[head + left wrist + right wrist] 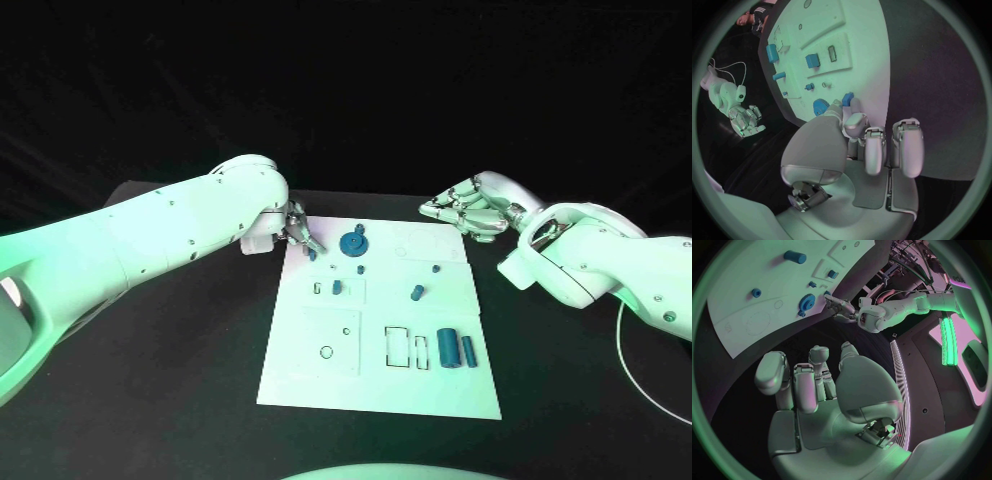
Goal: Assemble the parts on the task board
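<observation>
Left hand (pixel 296 232) pinching small blue part (pixel 310 254), white task board (pixel 378 385)

Room dark, table black, backdrop swallowed. Green-teal light washing my left arm (pixel 130 250) and near edge of task board (pixel 378 315); board brightest thing before me, mild glare, printed outlines readable. My right arm (pixel 613 260) paler, whiter. Soft shadows under both arms. Wrist views: fisheye circles, board edges bowed, dark frame round rim. Pink-magenta tint on my right hand (pixel 826 390), green strip lamp (pixel 947 340) blown out. Small blue parts soft, detail lost.
</observation>
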Controlling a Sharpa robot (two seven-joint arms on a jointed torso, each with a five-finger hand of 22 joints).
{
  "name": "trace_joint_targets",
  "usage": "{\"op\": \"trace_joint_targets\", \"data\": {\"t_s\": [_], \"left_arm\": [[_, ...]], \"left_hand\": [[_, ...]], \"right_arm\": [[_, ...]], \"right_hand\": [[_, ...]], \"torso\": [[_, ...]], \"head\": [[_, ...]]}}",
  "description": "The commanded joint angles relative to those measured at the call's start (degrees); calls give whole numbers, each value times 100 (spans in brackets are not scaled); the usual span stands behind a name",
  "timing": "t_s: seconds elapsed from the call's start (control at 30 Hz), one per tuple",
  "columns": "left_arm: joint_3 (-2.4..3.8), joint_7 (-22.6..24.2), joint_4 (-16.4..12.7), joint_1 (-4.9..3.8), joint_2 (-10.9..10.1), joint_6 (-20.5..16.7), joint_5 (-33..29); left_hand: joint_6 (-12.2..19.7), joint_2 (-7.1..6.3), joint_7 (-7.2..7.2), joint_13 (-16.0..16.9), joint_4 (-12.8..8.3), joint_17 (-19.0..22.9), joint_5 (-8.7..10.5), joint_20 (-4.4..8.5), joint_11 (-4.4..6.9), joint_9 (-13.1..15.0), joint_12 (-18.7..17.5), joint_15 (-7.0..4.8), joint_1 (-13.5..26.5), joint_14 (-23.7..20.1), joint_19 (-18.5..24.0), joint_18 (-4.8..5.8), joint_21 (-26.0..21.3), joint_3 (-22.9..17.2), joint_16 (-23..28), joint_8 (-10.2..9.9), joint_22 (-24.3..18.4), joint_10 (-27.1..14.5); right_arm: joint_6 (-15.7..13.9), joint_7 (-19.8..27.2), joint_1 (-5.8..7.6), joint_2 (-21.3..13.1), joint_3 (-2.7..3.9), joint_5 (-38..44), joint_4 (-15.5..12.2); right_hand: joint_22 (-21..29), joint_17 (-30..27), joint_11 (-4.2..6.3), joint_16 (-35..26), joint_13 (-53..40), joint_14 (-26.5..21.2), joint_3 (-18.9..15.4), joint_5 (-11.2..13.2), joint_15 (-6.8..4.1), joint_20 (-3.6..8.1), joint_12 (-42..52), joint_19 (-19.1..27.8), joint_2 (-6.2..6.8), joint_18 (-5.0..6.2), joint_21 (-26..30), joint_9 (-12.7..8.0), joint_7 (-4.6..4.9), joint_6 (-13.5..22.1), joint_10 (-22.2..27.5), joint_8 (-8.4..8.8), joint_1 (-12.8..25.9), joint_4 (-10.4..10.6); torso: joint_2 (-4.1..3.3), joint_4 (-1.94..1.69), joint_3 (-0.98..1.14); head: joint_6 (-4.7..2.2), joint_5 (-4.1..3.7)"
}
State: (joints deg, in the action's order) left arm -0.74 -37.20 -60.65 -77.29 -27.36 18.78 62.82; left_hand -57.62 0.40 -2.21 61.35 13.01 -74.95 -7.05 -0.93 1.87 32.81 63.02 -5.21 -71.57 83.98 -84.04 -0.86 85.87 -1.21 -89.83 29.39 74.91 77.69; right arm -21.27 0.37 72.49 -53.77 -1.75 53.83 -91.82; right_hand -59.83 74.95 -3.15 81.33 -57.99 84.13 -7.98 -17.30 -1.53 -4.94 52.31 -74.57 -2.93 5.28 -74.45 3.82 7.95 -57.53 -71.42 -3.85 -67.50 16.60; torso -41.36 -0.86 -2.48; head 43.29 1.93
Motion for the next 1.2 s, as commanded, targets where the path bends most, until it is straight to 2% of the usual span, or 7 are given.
{"op": "trace_joint_targets", "data": {"t_s": [0.03, 0.3, 0.53, 0.6, 0.7, 0.77, 1.2], "left_arm": [[2, 7, -14, 0, 5, -13, -34], [2, 43, -13, 0, 9, -91, -83], [1, 87, -41, 5, -17, -121, -153], [1, 99, -77, 8, -42, -117, -198], [2, 127, -174, 13, -105, -156, -267], [2, 148, -262, 15, -161, -202, -304], [6, 271, -1298, 18, -763, -825, -420]], "left_hand": [[21, -1, 51, -12, -84, -1505, -23, 17, 40, 18, -7, -29, -134, 602, -431, -35, -23, -42, -17, 23, 1158, -6], [109, 87, 55, -69, -327, -1505, -35, 32, 48, 34, -71, -38, -535, 602, -420, -43, -55, -333, -17, -31, 1138, -48], [209, 110, 34, -135, -664, -1505, -59, 36, 37, 31, -150, -29, -968, 602, -413, -48, -82, -1031, -17, -135, 1127, -86], [228, 55, 11, -166, -738, -1505, -59, 32, 20, 39, -183, -14, -1012, 602, -414, -47, -83, -1236, -17, -147, 1129, -94], [227, -145, -8, -220, -812, -1505, -47, 14, 0, 87, -227, 51, -866, 602, -417, -47, -83, -1787, -17, -141, 1137, -72], [228, -261, -35, -231, -860, -1505, -37, 2, -6, 110, -231, 24, -798, 602, -418, -46, -82, -1982, -17, -134, 1141, -61], [181, -499, -16, -247, -977, -1505, -25, 3, -3, 207, -219, 20, -513, 602, -421, -46, -91, -2605, -17, -76, 1147, 0]], "right_arm": [[71, 40, -4, 5, 0, 19, -2], [73, 32, -5, 5, 0, 19, -4], [78, 29, -5, 6, 0, 19, -5], [80, 29, -5, 6, 0, 19, -5], [81, 31, -5, 5, 0, 19, -3], [82, 32, -5, 5, 0, 19, -1], [84, 37, -6, -5, 0, 18, 0]], "right_hand": [[2, 9, 4, -34, -4, 298, -29, -40, 32, -1, 16, 26, -37, 79, 17, 7, 1, -20, 38, -32, -36, -5], [2, 9, 4, -34, -6, 298, -30, -44, 32, -1, 20, 26, -45, 79, 17, 7, 0, -21, 37, -33, -40, -5], [2, 9, 4, -34, -6, 298, -30, -44, 32, -1, 20, 26, -45, 79, 17, 7, 0, -21, 37, -33, -40, -5], [2, 9, 4, -34, -6, 298, -30, -44, 32, -1, 20, 26, -45, 79, 17, 7, 0, -21, 37, -33, -40, -5], [2, 9, 4, -34, -6, 298, -30, -44, 32, -1, 20, 26, -45, 79, 17, 7, 0, -21, 37, -33, -40, -5], [2, 9, 4, -34, -6, 298, -30, -44, 32, -1, 20, 26, -45, 79, 17, 7, 0, -21, 37, -33, -40, -5], [2, 9, 4, -34, -6, 298, -30, -44, 32, -1, 20, 26, -45, 79, 17, 7, 0, -21, 37, -33, -40, -5]], "torso": [[-1, -4, -2], [1, -5, -2], [0, 2, -3], [-1, 3, -3], [0, -1, -2], [1, -5, -2], [9, -9, 1]], "head": [[0, -3], [7, 7], [15, 13], [18, 8], [27, 0], [30, -2], [41, 3]]}}
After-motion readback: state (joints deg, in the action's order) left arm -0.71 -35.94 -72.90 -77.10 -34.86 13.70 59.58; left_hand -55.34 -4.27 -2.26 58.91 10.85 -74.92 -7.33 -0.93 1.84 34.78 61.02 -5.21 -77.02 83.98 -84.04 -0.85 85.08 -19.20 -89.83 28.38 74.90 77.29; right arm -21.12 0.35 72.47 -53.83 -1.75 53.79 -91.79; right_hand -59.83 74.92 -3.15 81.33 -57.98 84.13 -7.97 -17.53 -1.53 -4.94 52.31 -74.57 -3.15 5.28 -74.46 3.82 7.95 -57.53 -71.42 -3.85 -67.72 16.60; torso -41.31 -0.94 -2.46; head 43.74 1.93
